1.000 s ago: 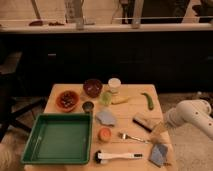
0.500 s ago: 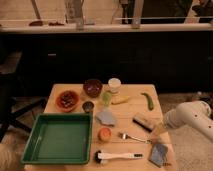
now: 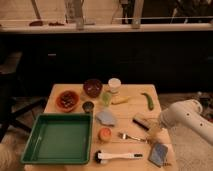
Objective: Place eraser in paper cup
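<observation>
The eraser, a small tan-grey block with a black strip, lies on the right part of the wooden table. The paper cup, short and white, stands at the table's far edge beside the dark red bowl. My gripper sits at the end of the white arm that comes in from the right. It is low over the table, just right of and in front of the eraser.
A green tray fills the front left. Also on the table are an orange bowl, dark metal cup, green cup, banana, green vegetable, blue-grey pad, orange fruit, fork, white-handled brush and a blue-grey object.
The white arm has moved left and a little forward, bringing the gripper closer to the eraser. The things on the table have not moved.
</observation>
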`<state>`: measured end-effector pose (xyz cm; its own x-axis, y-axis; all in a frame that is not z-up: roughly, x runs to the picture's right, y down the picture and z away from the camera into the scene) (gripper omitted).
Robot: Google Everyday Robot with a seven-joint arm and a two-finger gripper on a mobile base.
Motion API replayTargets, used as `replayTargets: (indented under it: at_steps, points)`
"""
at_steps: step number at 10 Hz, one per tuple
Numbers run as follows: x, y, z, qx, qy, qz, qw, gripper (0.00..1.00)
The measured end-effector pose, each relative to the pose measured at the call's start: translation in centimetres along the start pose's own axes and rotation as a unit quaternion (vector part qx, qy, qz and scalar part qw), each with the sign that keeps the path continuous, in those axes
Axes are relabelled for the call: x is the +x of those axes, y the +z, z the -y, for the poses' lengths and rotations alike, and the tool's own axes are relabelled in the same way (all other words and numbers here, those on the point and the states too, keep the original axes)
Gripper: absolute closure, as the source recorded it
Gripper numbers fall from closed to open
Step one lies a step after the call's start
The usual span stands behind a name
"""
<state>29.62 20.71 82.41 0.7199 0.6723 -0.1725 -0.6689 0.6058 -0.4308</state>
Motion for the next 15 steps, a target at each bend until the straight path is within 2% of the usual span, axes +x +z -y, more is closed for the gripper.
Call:
replayTargets:
  at_steps: [6,10,11,12,15]
  points:
    - [-0.6,2.4,-0.2,-0.016,0.000,-0.010,0.9998,0.20]
    - [-0.9,3.2,-0.6,-0.024,-0.005,-0.013,0.9996,0.23]
    - [-1.0,3.4,-0.6,-0.025,-0.007,-0.013,0.9996,0.30]
    - [-1.1,3.5,-0.7,-0.026,-0.010,-0.013,0.9995,0.42]
    - [-1.0,3.6,-0.7,-0.027,-0.012,-0.013,0.9995,0.70]
